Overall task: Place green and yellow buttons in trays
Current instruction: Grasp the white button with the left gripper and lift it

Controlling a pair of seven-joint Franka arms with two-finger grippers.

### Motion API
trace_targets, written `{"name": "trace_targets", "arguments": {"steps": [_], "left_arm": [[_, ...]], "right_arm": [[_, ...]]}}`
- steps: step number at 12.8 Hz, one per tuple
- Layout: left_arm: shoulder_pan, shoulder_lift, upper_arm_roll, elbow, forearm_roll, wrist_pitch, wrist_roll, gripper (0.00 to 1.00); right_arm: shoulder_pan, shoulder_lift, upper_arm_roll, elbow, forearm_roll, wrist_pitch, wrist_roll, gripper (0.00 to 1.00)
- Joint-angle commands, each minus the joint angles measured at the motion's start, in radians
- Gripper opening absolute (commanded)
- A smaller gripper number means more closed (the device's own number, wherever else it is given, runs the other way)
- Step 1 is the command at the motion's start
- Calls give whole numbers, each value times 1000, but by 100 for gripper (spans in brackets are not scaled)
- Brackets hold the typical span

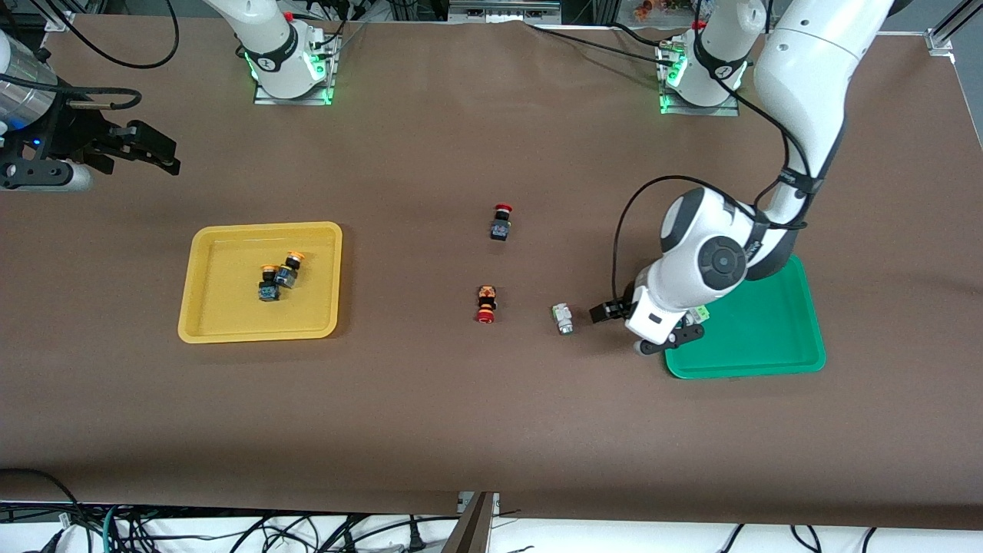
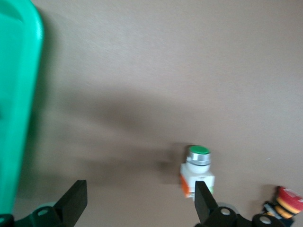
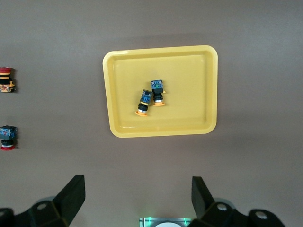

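Observation:
Two yellow buttons point(image 1: 269, 283) point(image 1: 291, 267) lie together in the yellow tray point(image 1: 230, 311); the right wrist view shows them point(image 3: 144, 103) point(image 3: 157, 91) in that tray point(image 3: 189, 80). One green button point(image 1: 564, 319) lies on the table beside the green tray point(image 1: 768, 326). My left gripper point(image 1: 645, 324) is open and empty, low between this button and the tray's edge. In the left wrist view the button point(image 2: 198, 169) sits just by one fingertip point(image 2: 202, 196). A second green button point(image 1: 700, 313) shows in the green tray, mostly hidden by the left wrist. My right gripper point(image 1: 130, 150) waits open, high up.
Two red-capped black switches point(image 1: 501, 221) point(image 1: 486, 303) lie mid-table, one nearer the front camera than the other. One point(image 2: 284, 201) shows beside the green button in the left wrist view. The green tray's rim point(image 2: 19, 94) is close to the left gripper.

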Motion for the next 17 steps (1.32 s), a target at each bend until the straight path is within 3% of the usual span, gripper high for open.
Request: {"name": "trace_targets", "arguments": {"steps": [1,4,8,13,14,17], "left_arm": [[-25,75,-16,58,-10,76,-123,100],[-78,134,-14,114,51,108,-223,100],[-115,167,-14,116,213,107,-286,98],[-137,200,-16,114,278,107,-393,13],[-135,194,-19,114,278,99,-406,0],[-99,157,-49,130,278,0,-363,0]], "right_arm": [[-16,12,12,33,-9,-36,-15,99],[-16,12,12,33,-7,-36,-17,99],[-15,12,13,32,-6,-36,-14,99],[-15,12,13,33,-6,-35,-14,99],[-15,12,13,33,-6,-36,-14,99],[-15,12,13,32,-6,-35,-14,99]]}}
